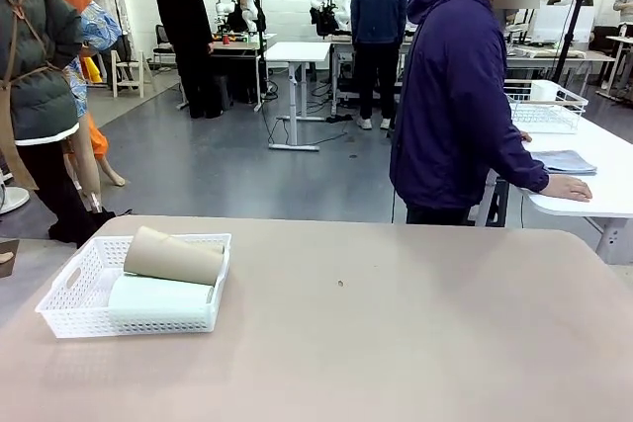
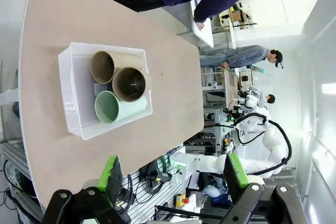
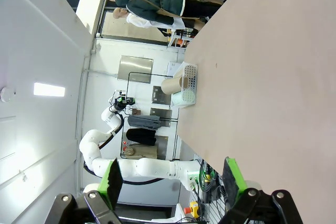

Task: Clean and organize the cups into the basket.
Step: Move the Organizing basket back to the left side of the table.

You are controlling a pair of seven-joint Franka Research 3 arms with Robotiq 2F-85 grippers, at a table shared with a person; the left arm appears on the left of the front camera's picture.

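The white lattice basket stands on the table's left side with the cups lying in it on their sides. A tan-brown cup rests on top of a pale mint cup. From above, the left wrist view shows the basket holding the mint cup and two tan-brown cups. My left gripper hangs open high over the table, nothing between its green pads. My right gripper is also open and empty, far from the basket.
A person in a purple hoodie stands at the far edge, turned away, one hand on a white side table that carries a wire basket. The tan tabletop stretches right of the basket.
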